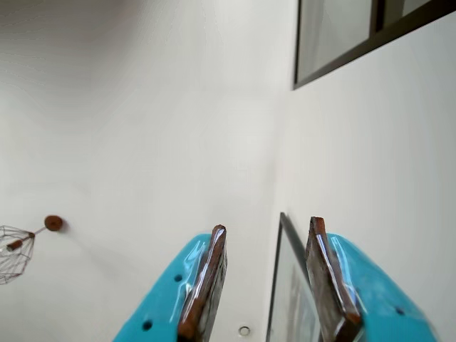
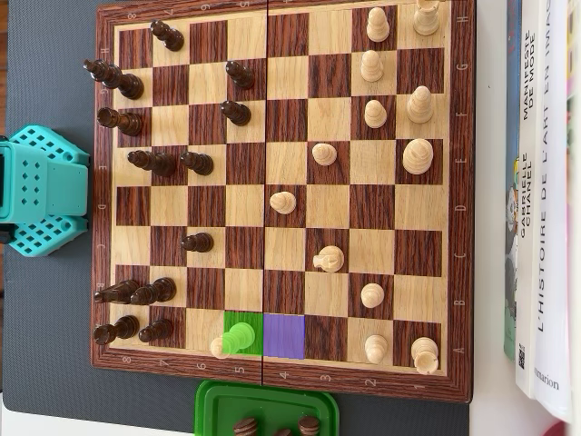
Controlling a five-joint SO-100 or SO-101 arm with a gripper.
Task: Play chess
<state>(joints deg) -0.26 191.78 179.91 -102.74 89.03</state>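
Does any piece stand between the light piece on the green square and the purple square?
Nothing visible does. The purple square is empty and directly adjoins the green square, where the light piece stands.

Wooden chessboard (image 2: 281, 195), dark pieces left, light pieces right, upright.
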